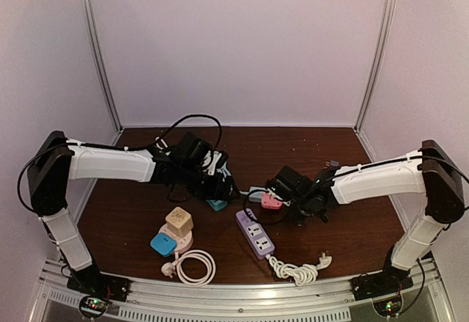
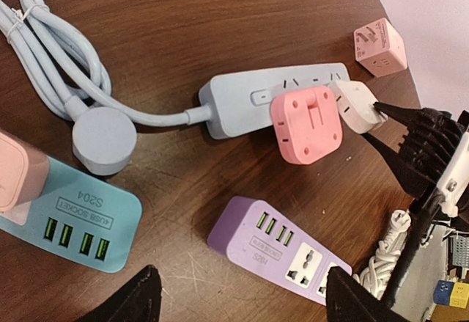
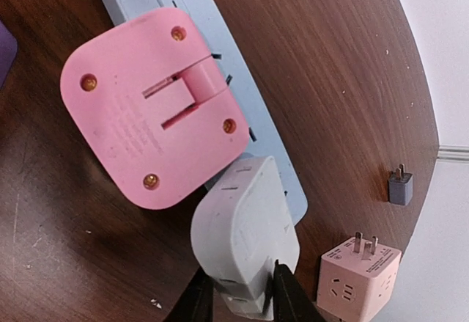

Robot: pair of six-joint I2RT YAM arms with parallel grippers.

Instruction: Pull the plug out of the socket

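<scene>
1. The plug (image 3: 245,227), pale grey and white, sits in the last outlet of the grey power strip (image 2: 234,102), at the end away from the strip's own cable.
2. Its long axis crosses the strip at a slant. The broad rounded end lies over the strip, and the narrow tail juts off the strip's edge, pointing straight at the right wrist camera.
3. The right gripper (image 3: 244,296) is closing on that tail, one black finger (image 3: 198,296) to each side of it. The plug is still seated in its outlet.
4. Touching the plug's broad end is a pink square adapter (image 3: 154,109), plugged into the neighbouring outlet with its flat back and four screws facing up.
5. Beyond the strip's end, well apart from it, a pink cube socket (image 3: 359,278) stands on the wooden table (image 2: 220,14) with its prongs up. A small grey adapter (image 3: 400,186) stands farther off, near the table's edge.
6. In the left wrist view a purple power strip (image 2: 286,252) lies near the grey one. A teal USB strip (image 2: 73,223) lies to its left, and the grey strip's round plug (image 2: 104,140) and coiled cable lie above that.
7. The left gripper (image 2: 248,296) hangs above the purple and teal strips with its jaws spread wide, holding nothing.
</scene>
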